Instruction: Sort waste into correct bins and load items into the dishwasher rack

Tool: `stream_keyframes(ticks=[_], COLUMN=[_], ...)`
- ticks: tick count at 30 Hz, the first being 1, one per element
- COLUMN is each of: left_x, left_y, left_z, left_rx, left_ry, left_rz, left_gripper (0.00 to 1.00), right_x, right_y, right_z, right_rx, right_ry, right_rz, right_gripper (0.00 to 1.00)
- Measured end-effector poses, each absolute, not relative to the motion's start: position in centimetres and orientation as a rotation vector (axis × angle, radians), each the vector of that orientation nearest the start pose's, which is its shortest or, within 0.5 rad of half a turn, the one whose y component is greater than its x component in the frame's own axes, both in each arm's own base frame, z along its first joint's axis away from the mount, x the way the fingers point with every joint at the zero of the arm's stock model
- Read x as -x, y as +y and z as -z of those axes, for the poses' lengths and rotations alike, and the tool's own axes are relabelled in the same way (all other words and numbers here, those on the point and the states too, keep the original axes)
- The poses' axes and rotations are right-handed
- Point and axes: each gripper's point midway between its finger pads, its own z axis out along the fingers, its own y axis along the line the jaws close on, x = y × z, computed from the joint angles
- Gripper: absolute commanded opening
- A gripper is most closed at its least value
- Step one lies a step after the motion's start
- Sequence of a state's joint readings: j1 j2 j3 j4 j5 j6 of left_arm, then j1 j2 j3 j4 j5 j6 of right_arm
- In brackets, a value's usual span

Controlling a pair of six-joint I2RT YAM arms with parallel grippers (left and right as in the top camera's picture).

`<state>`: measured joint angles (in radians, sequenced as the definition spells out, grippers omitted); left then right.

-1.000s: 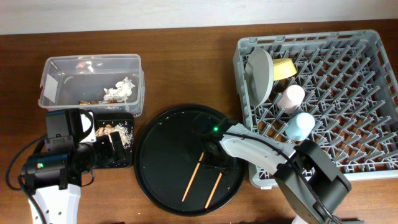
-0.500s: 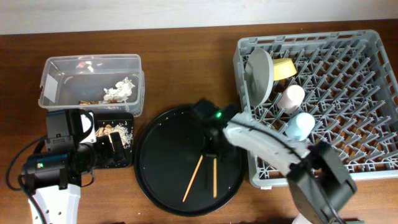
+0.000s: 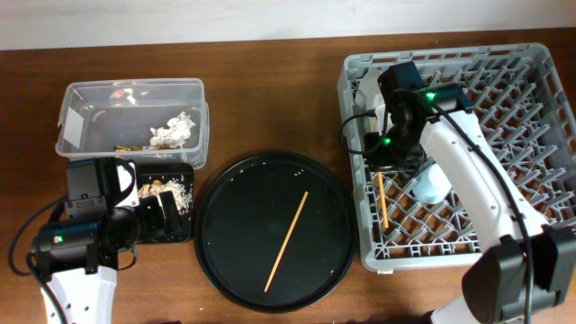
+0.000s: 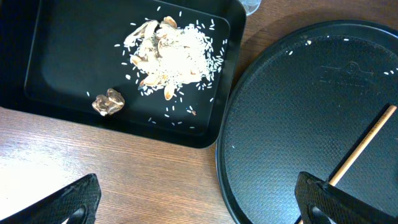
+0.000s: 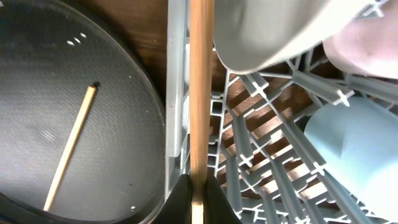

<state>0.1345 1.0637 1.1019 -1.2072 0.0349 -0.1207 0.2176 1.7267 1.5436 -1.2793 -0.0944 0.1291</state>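
"Overhead: which way is the chopstick (image 3: 382,200) pointing?"

"I am clamping it in the right gripper (image 5: 198,198), just inside the rack's (image 3: 522,180) tray-side wall, long axis running along that wall. Second chopstick (image 3: 288,241) is lying diagonally on the round tray (image 3: 225,252)."

We log:
- Round black tray (image 3: 238,225): large, textured floor, raised rim, few pale specks; sits mid-bench.
- Bench (image 3: 270,99): dark brown woodgrain.
- Wall strip (image 3: 180,18): pale, along bench's far edge.
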Motion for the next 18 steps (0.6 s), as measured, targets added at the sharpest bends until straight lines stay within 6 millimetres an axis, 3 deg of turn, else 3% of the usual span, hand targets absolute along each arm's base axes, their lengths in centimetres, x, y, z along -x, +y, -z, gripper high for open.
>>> stream_keyframes(ticks=[1,2,11,14,15,18], left_x=[-22.9,-22.9,-22.9,-22.9,-22.9,-22.9], left_y=[2.5,2.5,2.5,2.5,2.5,2.5], left_z=[-18.8,-18.8,-18.8,-18.8,-18.8,-18.8], left_rx=[0.339,0.339,0.338,0.338,0.338,0.339], left_ry=[2.718,2.718,2.718,2.718,2.718,2.718], left_rz=[0.044,0.044,0.044,0.044,0.044,0.044], left_gripper=[0.99,0.99,0.99,0.99,0.99,0.99], right_x=[-32.8,-32.9,-32.6,-31.4,-30.5,-28.5], right_y=[8.9,8.9,9.6,13.4,15.9,20.9], right_z=[-14.0,-13.6,-13.3,-14.7,-15.0,-14.6], right_rx=[0.178,0.197,0.231,0.308,0.361,0.392], right_ry=[3.054,3.063,3.076,3.033,3.02,3.017], right_rz=[-0.166,-0.164,-0.204,-0.268,-0.297,-0.345], right_gripper=[0.42,0.51,0.54,0.57,0.57,0.62])
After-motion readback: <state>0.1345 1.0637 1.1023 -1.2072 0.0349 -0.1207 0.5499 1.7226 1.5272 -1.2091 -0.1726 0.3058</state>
